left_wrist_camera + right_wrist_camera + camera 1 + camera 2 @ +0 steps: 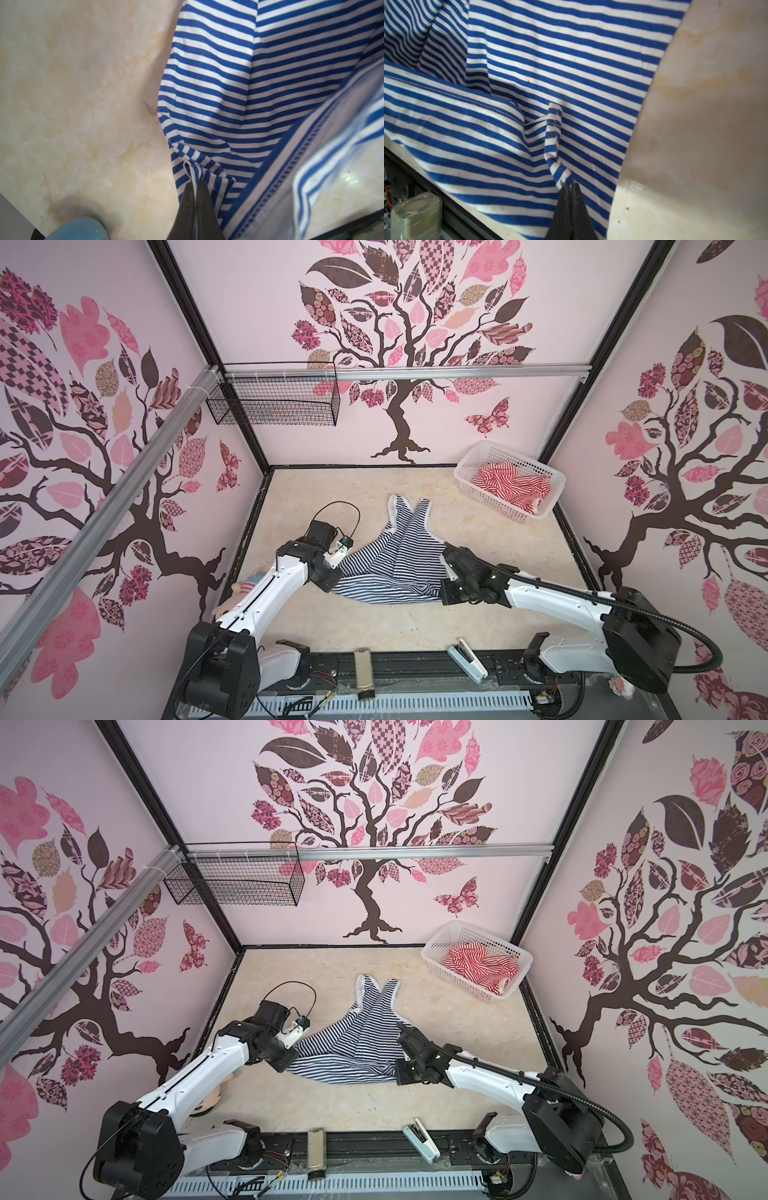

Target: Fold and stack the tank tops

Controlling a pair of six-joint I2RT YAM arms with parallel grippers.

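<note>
The navy-and-white tank top (399,556) (357,1040) lies crumpled in the middle of the table, straps toward the back wall and hem toward the front. My left gripper (195,184) is shut on a pinch of its striped edge (207,83) at the hem's left end. At the hem's right end my right gripper (571,184) is shut on a fold of the same top (550,62). The hem sags between the two. In both top views the wrists hide the fingertips. The red-and-white tank top (511,485) (478,965) sits bunched in a basket at the back right.
The white plastic basket (469,485) stands in the back right corner. A plush doll (245,587) lies under my left arm by the left wall. A black wire basket (274,402) hangs on the back rail. A beige block (363,672) and a white tool (467,664) rest on the front rail.
</note>
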